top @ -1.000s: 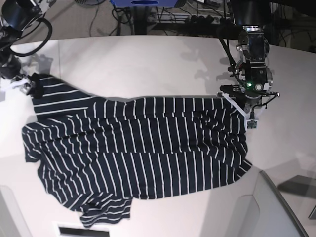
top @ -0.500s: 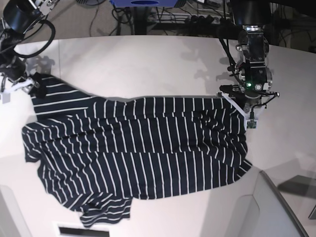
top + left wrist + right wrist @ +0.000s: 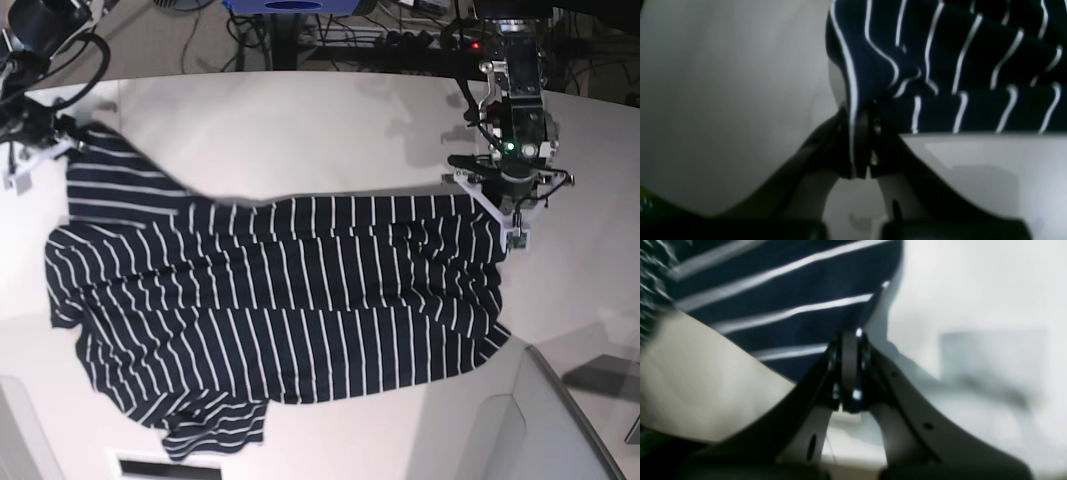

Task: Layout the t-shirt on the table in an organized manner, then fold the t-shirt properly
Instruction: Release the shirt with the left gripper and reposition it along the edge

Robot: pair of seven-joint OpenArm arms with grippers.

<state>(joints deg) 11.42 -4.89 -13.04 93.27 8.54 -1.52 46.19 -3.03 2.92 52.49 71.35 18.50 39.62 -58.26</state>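
While my left gripper [image 3: 862, 146] is clamped on a corner of the shirt [image 3: 280, 300], its two dark fingers [image 3: 826, 146] press a fold of striped cloth between them, and that cloth rises away from the tips into the upper part of the wrist view. Seen from the base view, this gripper [image 3: 510, 200] sits at the shirt's far corner on that view's right side, with the fabric drawn taut to it along the top edge.

My right gripper [image 3: 850, 373] is closed as well, its jaws pinched together on the shirt's edge (the wrist picture is blurred, but navy cloth with white stripes runs right down into the tips). From the base view it [image 3: 62, 140] holds the far corner on that view's left, near the worktop's [image 3: 300, 130] back edge.

Between the two grippers the shirt lies spread across the white worktop, stripes running mostly front to back over the body. Its upper edge dips in the middle between the two held corners. One lower corner is bunched and folded under near the front edge, on the base view's left, and the lower edge on the other side curls slightly. Cables and dark equipment [image 3: 330, 30] sit beyond the worktop's far edge.
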